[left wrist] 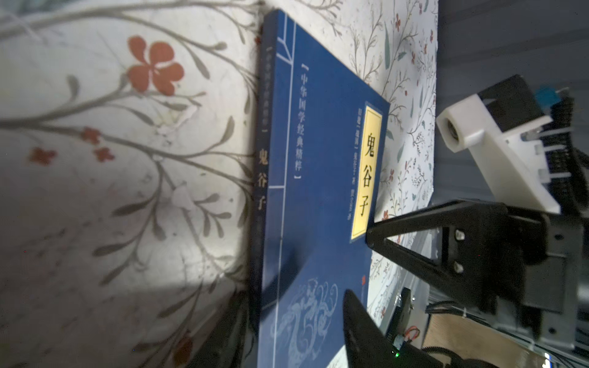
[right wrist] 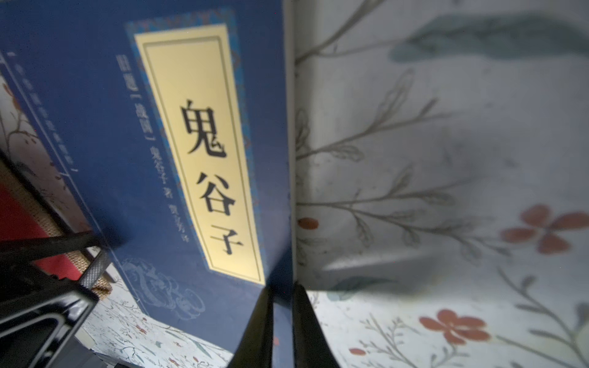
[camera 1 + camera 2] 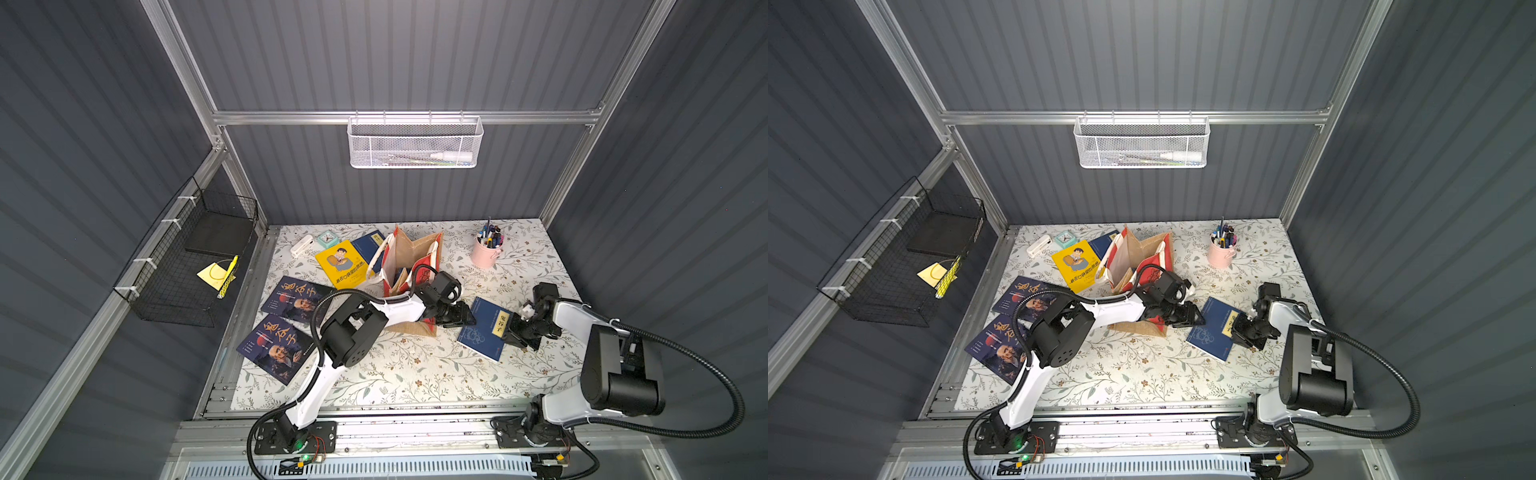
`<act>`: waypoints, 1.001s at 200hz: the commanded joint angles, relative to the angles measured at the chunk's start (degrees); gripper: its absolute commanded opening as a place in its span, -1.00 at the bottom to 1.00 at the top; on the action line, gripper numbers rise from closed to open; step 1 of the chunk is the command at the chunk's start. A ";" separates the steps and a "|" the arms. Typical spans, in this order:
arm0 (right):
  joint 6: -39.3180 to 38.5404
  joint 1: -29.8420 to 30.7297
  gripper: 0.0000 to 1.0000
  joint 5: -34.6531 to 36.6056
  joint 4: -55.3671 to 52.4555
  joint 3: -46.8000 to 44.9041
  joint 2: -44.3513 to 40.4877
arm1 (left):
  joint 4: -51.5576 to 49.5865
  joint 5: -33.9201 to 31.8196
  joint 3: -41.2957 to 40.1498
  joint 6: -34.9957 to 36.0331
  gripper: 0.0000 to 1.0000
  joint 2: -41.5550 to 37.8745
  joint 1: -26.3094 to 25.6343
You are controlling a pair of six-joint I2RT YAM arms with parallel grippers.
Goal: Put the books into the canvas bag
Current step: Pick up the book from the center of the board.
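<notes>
A blue book [image 3: 482,330] [image 3: 1212,332] with a yellow title label lies right of the canvas bag [image 3: 409,257] [image 3: 1138,259], which stands open-topped. My right gripper [image 3: 513,332] [image 2: 283,306] is shut on the book's right edge, and that edge sits a little off the table. My left gripper [image 3: 459,318] [image 1: 290,328] is open at the spine side: one finger is over the cover and the other is beside the spine. A yellow cartoon book [image 3: 343,264], another blue book [image 3: 370,243] and two dark navy books [image 3: 297,299] [image 3: 274,345] lie left of the bag.
A pink pen cup [image 3: 486,249] stands at the back right. A small clock [image 3: 327,238] and a white object [image 3: 301,246] sit at the back left. A black wire basket [image 3: 187,266] hangs on the left wall, and a white mesh basket [image 3: 413,143] hangs on the back rail.
</notes>
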 commanded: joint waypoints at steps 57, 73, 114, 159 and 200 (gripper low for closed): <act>0.06 -0.56 -0.70 -11.04 1.58 0.45 -0.20 | 8.42 10.64 -0.95 -4.04 -0.44 -3.18 -2.33; -0.03 -0.56 -0.70 -11.15 1.74 -0.67 -0.66 | 9.21 8.16 -1.83 -4.39 -0.36 -3.53 -2.51; 0.75 -0.41 -0.68 -12.08 3.10 -2.48 -0.65 | 9.69 2.59 -3.95 -2.18 -0.37 -4.96 -3.08; 0.37 -0.49 -0.65 -9.66 0.95 -1.25 -2.75 | 2.39 -3.61 -4.75 3.49 -0.77 -9.66 -3.13; 2.02 0.14 -0.40 -7.74 -4.46 3.12 -11.71 | -6.83 -8.63 -1.54 11.08 -1.00 -14.86 -3.10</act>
